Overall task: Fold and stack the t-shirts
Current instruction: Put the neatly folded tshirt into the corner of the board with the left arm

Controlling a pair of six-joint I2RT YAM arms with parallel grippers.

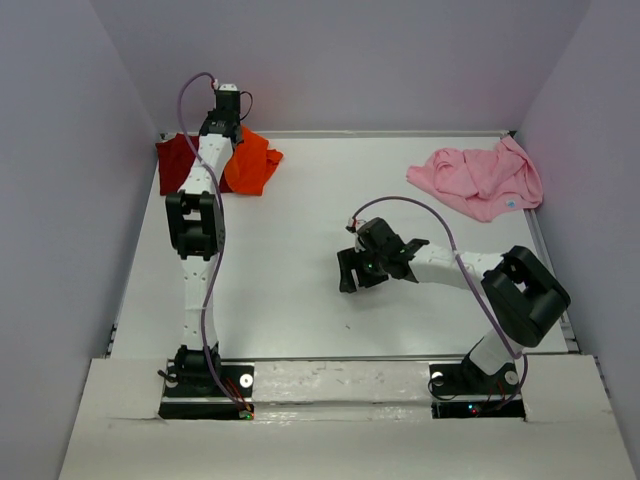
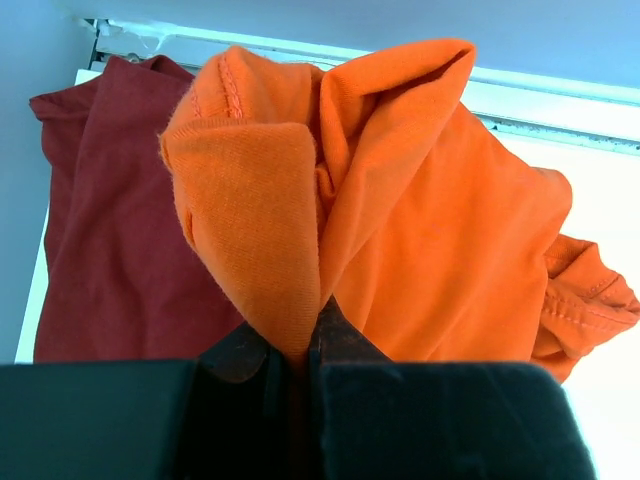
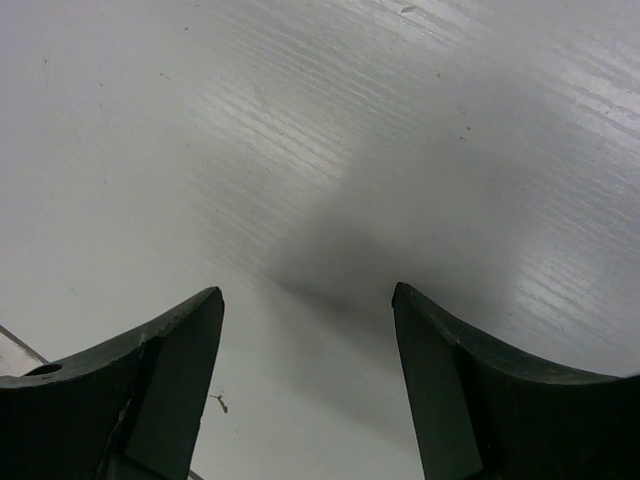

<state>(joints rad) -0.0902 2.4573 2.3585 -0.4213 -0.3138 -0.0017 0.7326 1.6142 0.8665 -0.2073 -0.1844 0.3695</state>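
Observation:
The orange t-shirt lies crumpled at the table's far left corner, partly on the dark red t-shirt. My left gripper is shut on a pinched fold of the orange t-shirt; the dark red t-shirt lies flat to its left. In the top view the left gripper sits over both shirts. The pink t-shirt lies bunched at the far right. My right gripper is open and empty over bare table in the middle, its fingers wide apart.
The white table is walled by grey panels at the back and both sides. A raised rail runs along the far edge just behind the orange shirt. A white board covers the near edge by the arm bases.

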